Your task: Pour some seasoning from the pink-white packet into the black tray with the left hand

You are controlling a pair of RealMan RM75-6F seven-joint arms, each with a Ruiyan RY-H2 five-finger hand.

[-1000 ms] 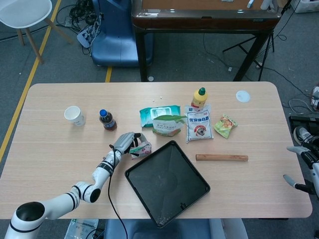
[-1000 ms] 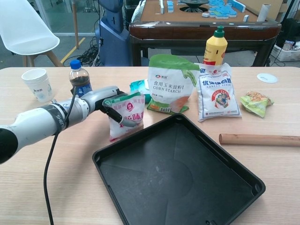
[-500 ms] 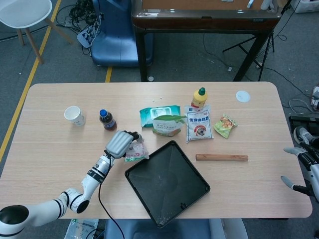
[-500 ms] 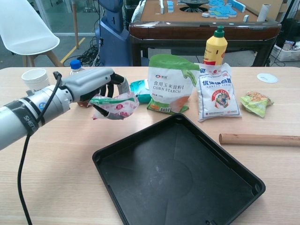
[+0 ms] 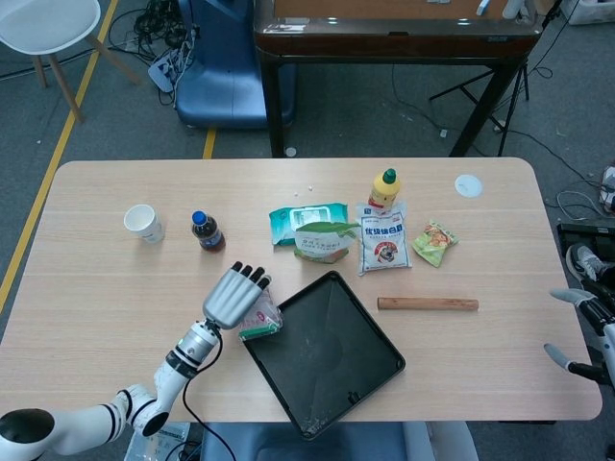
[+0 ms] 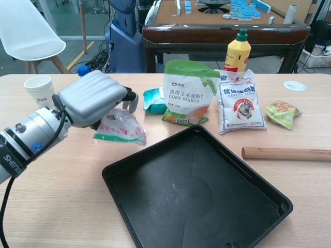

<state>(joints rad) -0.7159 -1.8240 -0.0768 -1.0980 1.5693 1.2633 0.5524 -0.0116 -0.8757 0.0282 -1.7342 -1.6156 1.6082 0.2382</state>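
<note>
My left hand (image 5: 233, 297) (image 6: 93, 99) grips the pink-white seasoning packet (image 5: 259, 319) (image 6: 120, 128) and holds it in the air, tipped over with its green-edged end down. The packet hangs just left of the black tray's (image 5: 360, 377) (image 6: 170, 206) far-left edge. The tray lies on the table in front of me and looks bare inside. At the far right edge of the head view, my right hand (image 5: 578, 328) hangs beside the table with fingers apart, holding nothing.
Behind the tray stand a corn starch bag (image 6: 187, 92), a white sugar bag (image 6: 239, 101), a yellow bottle (image 6: 237, 50) and a teal wipes pack (image 6: 153, 99). A wooden rod (image 6: 287, 153), a green snack packet (image 6: 281, 112), a dark bottle (image 5: 207, 231) and paper cup (image 6: 41, 91) are around.
My left hand has lifted the packet off the table, brought it nearer me and toward the tray's left edge, and turned it from upright to tipped over. The right hand barely shifted.
</note>
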